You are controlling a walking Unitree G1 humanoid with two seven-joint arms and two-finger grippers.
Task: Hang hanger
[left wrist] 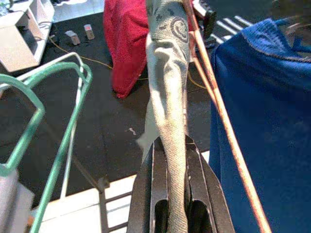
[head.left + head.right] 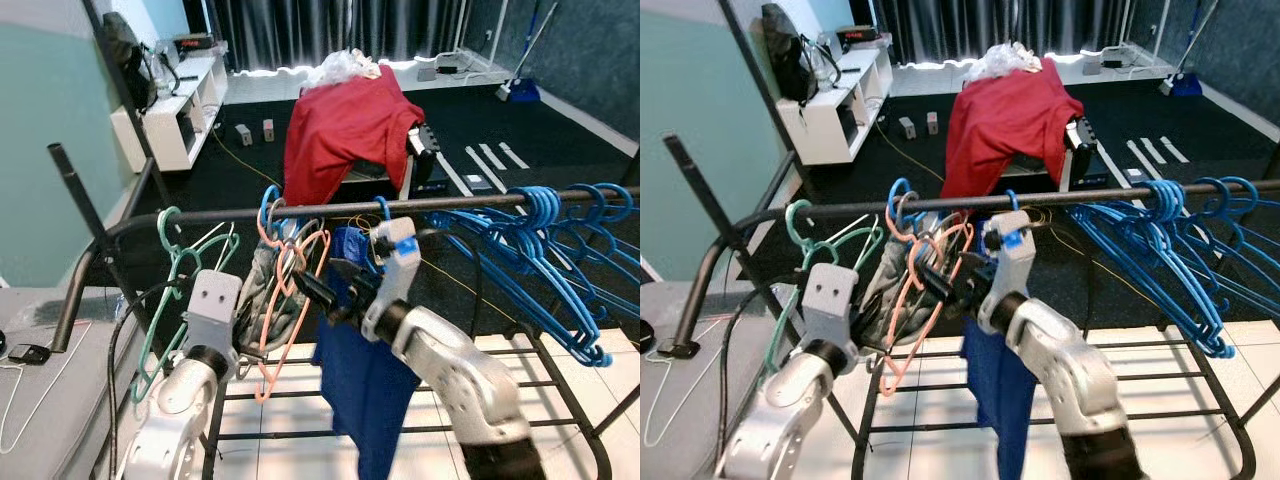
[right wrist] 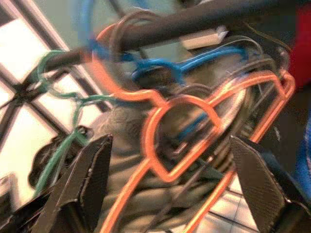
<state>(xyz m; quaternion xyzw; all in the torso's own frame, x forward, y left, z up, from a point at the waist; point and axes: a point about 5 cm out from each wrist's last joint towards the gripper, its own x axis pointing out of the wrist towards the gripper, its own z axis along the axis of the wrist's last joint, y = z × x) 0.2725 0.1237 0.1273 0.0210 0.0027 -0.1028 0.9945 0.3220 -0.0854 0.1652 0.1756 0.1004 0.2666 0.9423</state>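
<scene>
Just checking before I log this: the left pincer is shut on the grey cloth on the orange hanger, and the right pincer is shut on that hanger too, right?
Not quite. The left pincer is shut on the grey cloth, but the right pincer is open, its fingers spread either side of the orange hanger, as the right wrist view shows.

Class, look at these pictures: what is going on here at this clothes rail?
A humanoid robot stands at a black rail hung with hangers. Its left hand is shut on a grey garment that hangs there beside an orange hanger. Its right hand is open, with the orange hanger between its fingers. The orange hanger's hook is over the rail. A blue shirt hangs next to it, and a bunch of blue hangers hangs further right.
</scene>
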